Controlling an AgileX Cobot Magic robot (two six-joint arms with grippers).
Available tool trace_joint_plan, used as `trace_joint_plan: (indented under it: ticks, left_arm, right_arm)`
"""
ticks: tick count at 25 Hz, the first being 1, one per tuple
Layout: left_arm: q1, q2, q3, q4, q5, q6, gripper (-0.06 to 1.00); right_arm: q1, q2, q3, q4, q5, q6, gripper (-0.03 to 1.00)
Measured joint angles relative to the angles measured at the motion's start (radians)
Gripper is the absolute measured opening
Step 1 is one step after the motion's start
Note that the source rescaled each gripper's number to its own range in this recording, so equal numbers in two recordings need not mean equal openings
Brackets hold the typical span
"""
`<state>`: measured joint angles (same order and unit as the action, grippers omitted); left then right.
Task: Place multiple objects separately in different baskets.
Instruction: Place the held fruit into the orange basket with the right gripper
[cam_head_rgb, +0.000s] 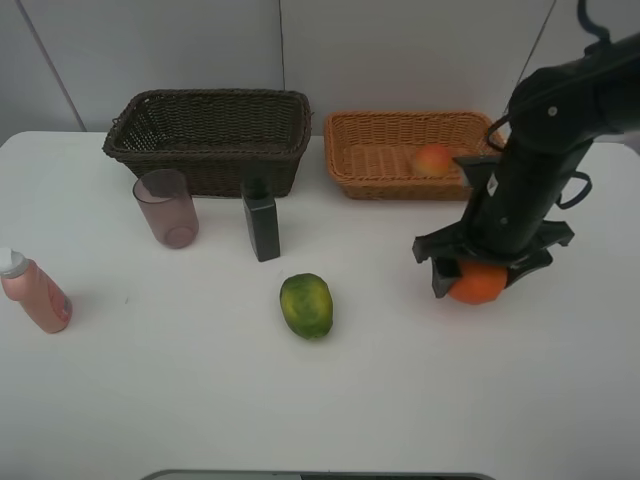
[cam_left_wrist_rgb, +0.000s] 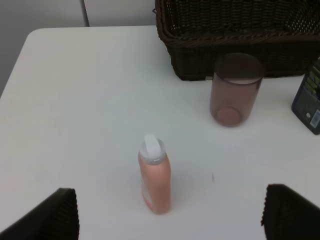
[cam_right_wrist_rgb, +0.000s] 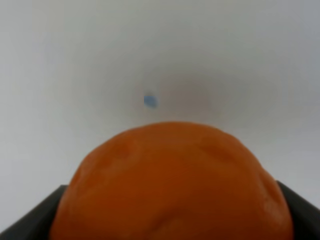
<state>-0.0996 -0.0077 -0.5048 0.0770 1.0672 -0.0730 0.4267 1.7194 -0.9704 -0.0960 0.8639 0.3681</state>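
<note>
The right pincer (cam_head_rgb: 478, 278) stood over the orange (cam_head_rgb: 478, 284) with a finger pressed to either flank of it; in the right wrist view the fruit filled the gap between the two dark pads, so the pincer looked narrowed onto it and holding it. Whether the orange sat on the white surface (cam_head_rgb: 150, 400) or hung just clear of it could not be told. The step in hand, by that reading, was the pick of the orange.

Just beyond this pincer, toward the back wall, lay the tan basket (cam_head_rgb: 350, 170) with the peach (cam_head_rgb: 432, 158) inside it (one fruit apparently sorted); the dark basket (cam_head_rgb: 210, 160) lay farther off across the middle and showed nothing inside. The next move would likely call for a lift high enough to clear the wicker rim, a short carry over the tan basket, and a release beside the peach rather than onto it; a round fruit might roll if dropped from height.

The left pincer (cam_left_wrist_rgb: 172, 217) hung wide and empty; the pink bottle (cam_left_wrist_rgb: 154, 175) lay just ahead of it, between its fingers' lines, with the tumbler (cam_left_wrist_rgb: 235, 90) farther ahead near the dark basket. The dark green bottle (cam_head_rgb: 261, 228) and the mango (cam_head_rgb: 306, 305) waited well apart from both pincers.
</note>
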Motion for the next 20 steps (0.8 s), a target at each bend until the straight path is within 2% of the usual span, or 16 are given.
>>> trace_joint_plan:
  ticks: [10,20]
  left_arm:
    - [0.000,0.000,0.000,0.000,0.000,0.000,0.94]
    - [0.000,0.000,0.000,0.000,0.000,0.000,0.94]
  right_arm:
    - [-0.071,0.131,-0.390,0.000,0.196,-0.075,0.36]
    - [-0.085,0.346,-0.756,-0.015,0.227,-0.093,0.36]
